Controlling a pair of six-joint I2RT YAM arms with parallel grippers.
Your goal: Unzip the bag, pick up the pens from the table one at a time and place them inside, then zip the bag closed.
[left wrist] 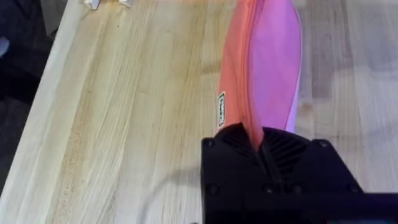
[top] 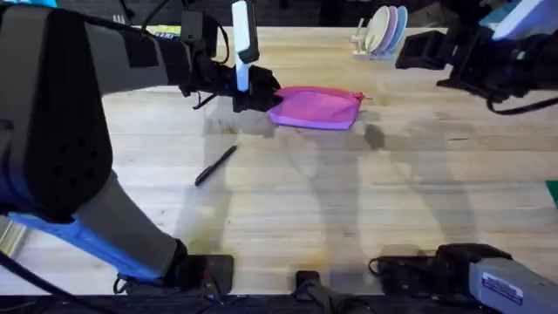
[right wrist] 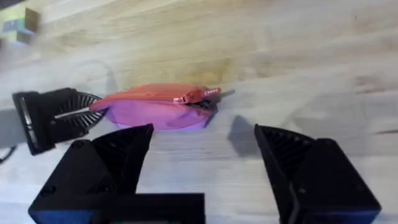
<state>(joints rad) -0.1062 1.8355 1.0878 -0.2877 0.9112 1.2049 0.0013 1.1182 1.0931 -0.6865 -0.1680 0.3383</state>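
The pink bag (top: 316, 108) lies on the table (top: 349, 201) at the back centre, its zipper running along the top with the pull (right wrist: 186, 98) at the end away from my left arm. My left gripper (top: 260, 94) is shut on the bag's left end (left wrist: 264, 140); in the left wrist view the fabric (left wrist: 267, 62) stretches away from the fingers. A black pen (top: 215, 165) lies loose on the wood, nearer than the bag and to its left. My right gripper (right wrist: 204, 132) hovers open above the table near the bag's right end, holding nothing.
A rack of plates (top: 384, 31) stands at the back edge, right of the bag. The right arm (top: 471, 52) hangs at the upper right. The left arm's bulk covers the table's left side. Bare wood stretches across the front and right.
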